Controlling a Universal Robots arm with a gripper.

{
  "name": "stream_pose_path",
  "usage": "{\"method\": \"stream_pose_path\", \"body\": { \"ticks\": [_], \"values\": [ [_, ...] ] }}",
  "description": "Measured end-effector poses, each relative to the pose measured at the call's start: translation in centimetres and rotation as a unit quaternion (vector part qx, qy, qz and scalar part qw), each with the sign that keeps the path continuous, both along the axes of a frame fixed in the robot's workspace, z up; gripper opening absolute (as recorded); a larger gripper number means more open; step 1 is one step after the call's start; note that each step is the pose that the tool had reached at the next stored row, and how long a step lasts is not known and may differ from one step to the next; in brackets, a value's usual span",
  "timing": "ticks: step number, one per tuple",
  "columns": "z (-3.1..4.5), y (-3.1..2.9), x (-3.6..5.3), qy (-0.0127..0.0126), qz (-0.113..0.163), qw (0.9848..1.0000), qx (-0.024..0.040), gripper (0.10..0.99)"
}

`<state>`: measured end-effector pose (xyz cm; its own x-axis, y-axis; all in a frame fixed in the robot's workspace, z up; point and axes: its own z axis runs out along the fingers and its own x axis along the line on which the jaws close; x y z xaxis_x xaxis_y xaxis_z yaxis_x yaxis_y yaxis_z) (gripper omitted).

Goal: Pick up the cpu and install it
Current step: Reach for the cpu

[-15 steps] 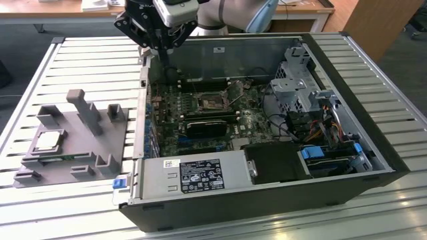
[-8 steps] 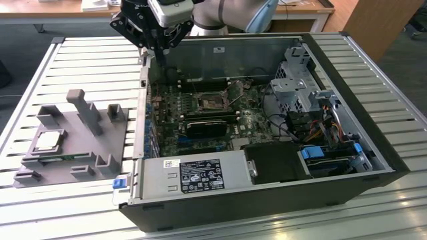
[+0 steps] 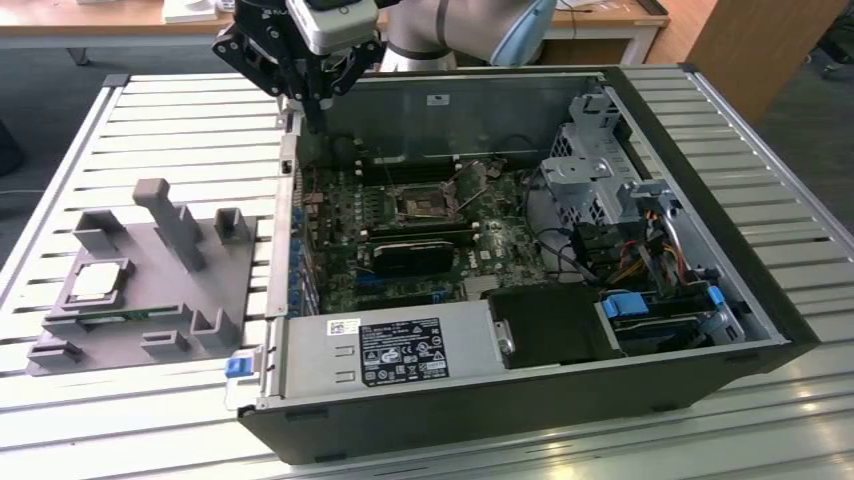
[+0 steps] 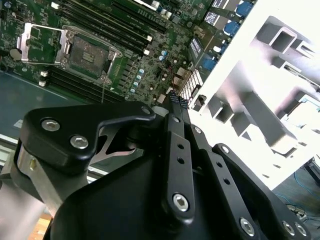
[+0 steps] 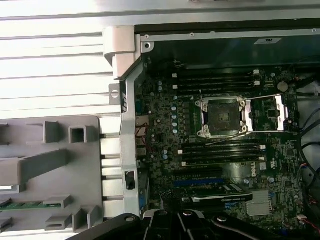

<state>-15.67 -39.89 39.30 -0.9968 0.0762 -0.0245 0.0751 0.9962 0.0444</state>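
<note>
The cpu (image 3: pixel 98 282), a small flat silver square, lies on the grey holder (image 3: pixel 147 300) on the table at the exterior view's left, outside the computer case. My gripper (image 3: pixel 318 115) hangs above the case's back corner on that same side, far from the cpu, fingers pointing down. In the second wrist view the gripper (image 4: pixel 175 97) is shut with nothing between its tips. The open motherboard socket (image 3: pixel 427 205) sits mid-board with its metal lid flipped back, and it appears in both wrist views (image 4: pixel 87 52) (image 5: pixel 221 116).
The open computer case (image 3: pixel 721 330) holds a power supply (image 3: pixel 387 350), a drive cage (image 3: pixel 594 165) and cables at the exterior view's right. A green memory stick (image 5: pixel 25 204) lies in the grey holder (image 5: pixel 50 165). The slatted metal table (image 3: pixel 174 130) surrounds everything.
</note>
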Motion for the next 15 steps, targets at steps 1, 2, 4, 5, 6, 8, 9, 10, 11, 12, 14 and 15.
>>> {"method": "stream_pose_path", "body": {
  "ticks": [1,2,4,5,6,8,9,10,11,12,14,15],
  "values": [
    [0.00,0.00,-0.05,0.0000,0.000,1.0000,0.0000,0.106],
    [0.00,0.00,-0.10,0.0000,0.000,1.0000,0.0000,0.106],
    [0.00,0.00,-0.20,0.0000,0.000,1.0000,0.0000,0.106],
    [0.00,0.00,-0.24,0.0000,0.000,1.0000,0.0000,0.106],
    [-0.01,0.00,-0.29,0.0000,0.000,1.0000,0.0000,0.106],
    [-0.01,0.00,-0.39,0.0000,0.000,1.0000,0.0000,0.106],
    [-0.01,0.00,-0.46,0.0000,0.000,1.0000,0.0000,0.106],
    [-0.01,0.00,-0.52,0.0000,0.000,1.0000,0.0000,0.106],
    [-0.01,0.00,-0.57,0.0000,0.000,1.0000,0.0000,0.106],
    [-0.01,0.00,-0.62,0.0000,0.000,1.0000,0.0000,0.106],
    [-0.01,0.00,-0.73,0.0000,0.000,1.0000,0.0000,0.106],
    [-0.01,0.00,-0.77,0.0000,0.000,1.0000,0.0000,0.106]
  ]
}}
